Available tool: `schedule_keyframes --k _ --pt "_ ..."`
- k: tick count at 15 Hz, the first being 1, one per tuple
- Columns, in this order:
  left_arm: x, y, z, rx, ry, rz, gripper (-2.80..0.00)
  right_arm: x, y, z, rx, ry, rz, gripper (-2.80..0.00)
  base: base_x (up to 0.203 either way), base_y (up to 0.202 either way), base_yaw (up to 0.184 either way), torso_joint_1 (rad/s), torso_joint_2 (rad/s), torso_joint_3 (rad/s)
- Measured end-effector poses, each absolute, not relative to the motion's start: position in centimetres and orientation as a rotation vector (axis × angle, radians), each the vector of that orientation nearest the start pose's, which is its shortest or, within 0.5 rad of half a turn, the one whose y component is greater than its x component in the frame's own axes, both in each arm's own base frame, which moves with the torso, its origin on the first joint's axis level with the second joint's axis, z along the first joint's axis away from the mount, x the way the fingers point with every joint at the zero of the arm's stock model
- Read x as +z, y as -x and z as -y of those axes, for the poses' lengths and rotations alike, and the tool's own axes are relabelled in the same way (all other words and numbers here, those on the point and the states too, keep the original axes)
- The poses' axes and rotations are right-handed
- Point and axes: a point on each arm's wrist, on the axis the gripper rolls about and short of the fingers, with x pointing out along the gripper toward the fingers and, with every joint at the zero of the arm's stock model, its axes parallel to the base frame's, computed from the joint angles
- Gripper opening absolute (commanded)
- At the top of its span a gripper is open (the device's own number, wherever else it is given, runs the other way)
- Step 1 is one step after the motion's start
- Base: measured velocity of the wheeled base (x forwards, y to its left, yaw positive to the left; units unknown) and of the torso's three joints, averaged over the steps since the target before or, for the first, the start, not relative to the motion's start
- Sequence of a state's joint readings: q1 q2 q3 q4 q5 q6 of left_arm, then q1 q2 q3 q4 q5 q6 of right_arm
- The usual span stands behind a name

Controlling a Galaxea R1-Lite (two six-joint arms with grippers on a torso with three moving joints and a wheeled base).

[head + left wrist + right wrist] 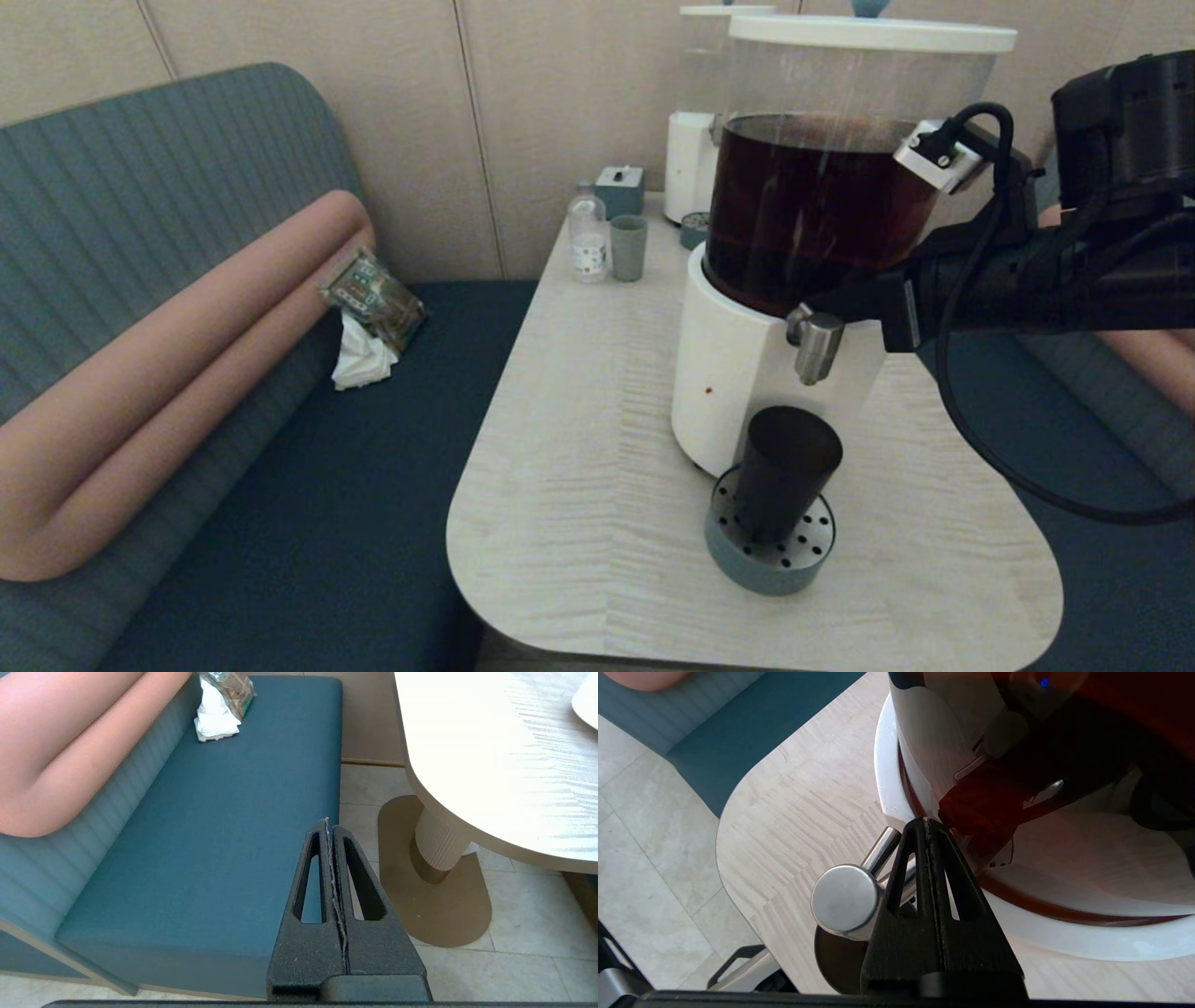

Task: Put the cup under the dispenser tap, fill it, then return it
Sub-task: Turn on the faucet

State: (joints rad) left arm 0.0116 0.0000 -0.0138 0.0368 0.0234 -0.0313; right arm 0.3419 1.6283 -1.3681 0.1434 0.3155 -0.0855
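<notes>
The matte black cup (784, 471) stands upright on a round perforated drip tray (747, 565), directly below the brushed-steel dispenser tap (819, 345). The tap sticks out of the big white-based dispenser (738, 373), whose clear tank holds dark brown liquid. My right gripper (814, 306) reaches in from the right at tap height. In the right wrist view this gripper (928, 821) is shut and empty, lying alongside the tap (844, 898) with its tips at the tank's base; the cup's rim (833, 956) shows beneath. My left gripper (328, 823) is shut, parked off the table over the bench edge.
At the back of the pale wooden table (579, 448) stand a grey-green cup (627, 247), a small bottle (587, 233), a little blue box (620, 189) and a smaller white dispenser (695, 140). A blue bench (280, 485) with a pink bolster lies to the left.
</notes>
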Motion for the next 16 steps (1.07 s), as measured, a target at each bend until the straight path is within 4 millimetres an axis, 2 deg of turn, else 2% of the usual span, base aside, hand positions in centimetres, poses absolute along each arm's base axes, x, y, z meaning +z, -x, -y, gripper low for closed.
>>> schedule_keyframes --k 12,16 --pt "7.6 2.4 0.0 0.034 0.032 -0.022 -2.80 28.3 -27.7 -11.4 0.689 0.094 -0.381 -2.80 0.000 0.000 0.000 0.000 0.00 0.000" --pt "7.6 2.4 0.0 0.035 0.032 -0.022 -2.80 28.3 -28.0 -11.7 0.700 0.095 -0.298 -2.80 0.000 0.000 0.000 0.000 0.00 0.000"
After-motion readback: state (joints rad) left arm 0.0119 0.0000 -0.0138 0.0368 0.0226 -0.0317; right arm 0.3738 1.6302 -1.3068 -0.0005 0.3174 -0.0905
